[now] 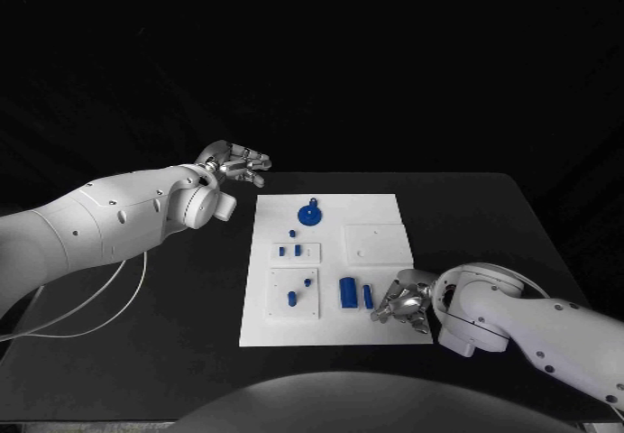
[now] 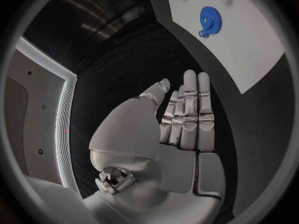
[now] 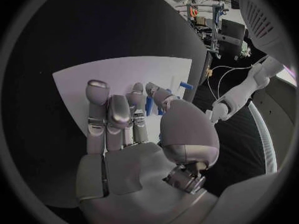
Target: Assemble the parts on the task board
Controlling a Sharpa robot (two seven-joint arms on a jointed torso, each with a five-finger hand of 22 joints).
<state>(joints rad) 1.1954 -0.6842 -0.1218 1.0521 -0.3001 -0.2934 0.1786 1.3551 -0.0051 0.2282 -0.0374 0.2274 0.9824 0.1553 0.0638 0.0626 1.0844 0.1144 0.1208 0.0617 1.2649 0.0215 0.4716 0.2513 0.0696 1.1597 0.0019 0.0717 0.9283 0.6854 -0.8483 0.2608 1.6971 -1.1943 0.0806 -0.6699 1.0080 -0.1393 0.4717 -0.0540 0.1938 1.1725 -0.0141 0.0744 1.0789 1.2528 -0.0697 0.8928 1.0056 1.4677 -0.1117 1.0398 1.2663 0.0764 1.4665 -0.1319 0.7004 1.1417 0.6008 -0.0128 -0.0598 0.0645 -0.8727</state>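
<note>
The parts lay on the board (image 1: 377, 334): a thick blue cylinder (image 1: 347, 293) and a thinner peg (image 1: 368, 294) sat by the fingertips of our right robot hand (image 1: 403, 304), toward the board's middle. Farther from that hand lay small pegs on a raised plate (image 1: 293, 292) and another plate (image 1: 294, 253), and at the far end from it a gear (image 1: 311, 215), which was the part nearest our left robot hand (image 1: 234, 166).

We judged these parts to be light, stiff plastic, smooth and apt to roll or slip; the cylinder would best be taken across its sides near the middle, between thumb and fingertip, and the gear by its rim or hub. Nothing about them looked fragile, though the small pegs could skitter away under a clumsy touch.

Our right robot hand was over the near corner of the board, fingers loosely curled and apart, with blue showing just past the fingertips in the wrist view; we could not tell whether they touched the peg, and it seemed to hold nothing. Our left robot hand hovered off the board's far corner over the bench (image 1: 468, 207), fingers straight and side by side, holding nothing.
</note>
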